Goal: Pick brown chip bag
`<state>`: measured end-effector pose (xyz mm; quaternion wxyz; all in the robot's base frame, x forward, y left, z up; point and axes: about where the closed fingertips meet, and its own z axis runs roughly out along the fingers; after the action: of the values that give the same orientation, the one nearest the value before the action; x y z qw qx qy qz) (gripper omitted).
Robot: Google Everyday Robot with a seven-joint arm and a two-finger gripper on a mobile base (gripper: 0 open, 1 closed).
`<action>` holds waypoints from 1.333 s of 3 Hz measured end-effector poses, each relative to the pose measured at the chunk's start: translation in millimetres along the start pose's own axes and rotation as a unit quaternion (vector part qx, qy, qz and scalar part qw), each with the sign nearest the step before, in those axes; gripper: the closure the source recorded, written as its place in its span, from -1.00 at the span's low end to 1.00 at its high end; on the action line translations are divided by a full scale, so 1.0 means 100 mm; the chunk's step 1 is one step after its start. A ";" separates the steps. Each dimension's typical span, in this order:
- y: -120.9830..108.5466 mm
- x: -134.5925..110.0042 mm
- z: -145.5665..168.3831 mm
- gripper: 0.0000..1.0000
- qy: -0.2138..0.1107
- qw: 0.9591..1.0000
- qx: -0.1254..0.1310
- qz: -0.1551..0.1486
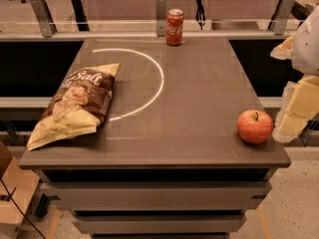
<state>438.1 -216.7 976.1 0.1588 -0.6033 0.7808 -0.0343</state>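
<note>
The brown chip bag (pixel 76 105) lies flat on the left side of the dark table (pixel 194 88). Its front is dark brown with white "Salt" script and its ends are pale yellow; its near end reaches the table's front-left corner. My gripper (pixel 299 103) shows as pale yellow parts under a white arm section at the right edge of the view. It is beyond the table's right side, far from the bag, and holds nothing that I can see.
A red apple (pixel 255 126) sits near the table's front-right corner, close to the gripper. A red cola can (pixel 174 27) stands upright at the back edge. A thin white arc (pixel 154 78) is marked on the tabletop. A rail with posts (pixel 160 14) runs behind the table.
</note>
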 end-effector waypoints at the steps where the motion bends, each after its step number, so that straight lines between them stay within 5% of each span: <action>1: 0.00 0.00 0.00 -1.00 0.000 1.000 0.000 0.000; 2: -0.01 -0.02 -0.01 -1.00 -0.011 1.000 -0.003 -0.011; 3: -0.03 -0.20 -0.01 -1.00 -0.055 0.998 -0.012 -0.040; 4: 0.05 -0.63 0.05 -1.00 -0.127 0.987 -0.048 -0.089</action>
<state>448.9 -154.5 983.1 0.2238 -0.6765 0.6985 0.0658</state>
